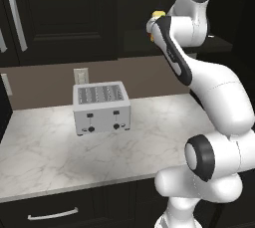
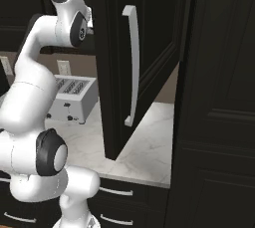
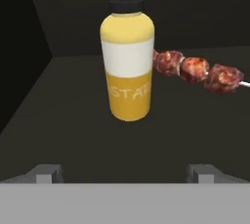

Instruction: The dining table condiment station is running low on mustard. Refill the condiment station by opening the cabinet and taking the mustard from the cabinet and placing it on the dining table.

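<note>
Facing the upright mustard (image 3: 127,66) inside the cabinet (image 2: 144,48), jaws wide apart, gripping nothing.

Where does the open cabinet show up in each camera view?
Left base view: cabinet, upper middle, dark opening round the arm.
Right base view: its open door, centre, silver handle.
Hand view: its dark inside, round the mustard.
Shared landmark: the toaster, in both base views.

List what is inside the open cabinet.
In the hand view, the cabinet holds the upright mustard and a meat skewer lying partly behind it. The skewer's left end is hidden by the bottle.
</note>
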